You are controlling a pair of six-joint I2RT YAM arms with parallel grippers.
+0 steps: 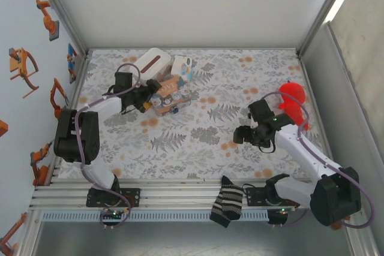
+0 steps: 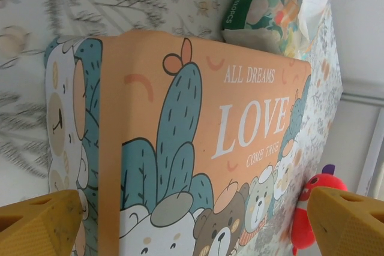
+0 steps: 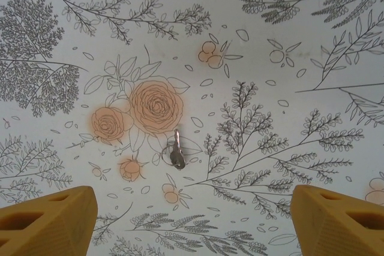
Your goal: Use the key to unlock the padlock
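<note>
When you look down from above, your left gripper (image 1: 146,102) is wide open just left of the box (image 1: 171,94), left of the middle of the table (image 1: 252,70). I think it is moving there to hold the box steady. The padlock should be close by, but it is too small for me to pick out. Your right gripper (image 1: 239,136) hangs low on the right side, near a red toy (image 1: 292,97).

From the left wrist, the left fingers (image 2: 39,223) stand far apart around the near end of the box. I cannot tell if they touch it.

From the right wrist, the right fingers (image 3: 48,220) are open and hold nothing. The key (image 3: 176,151) lies flat on the table, just past the tips and a bit left of the middle. I think the gripper is lined up like this so you can drop down and pinch the key.
</note>
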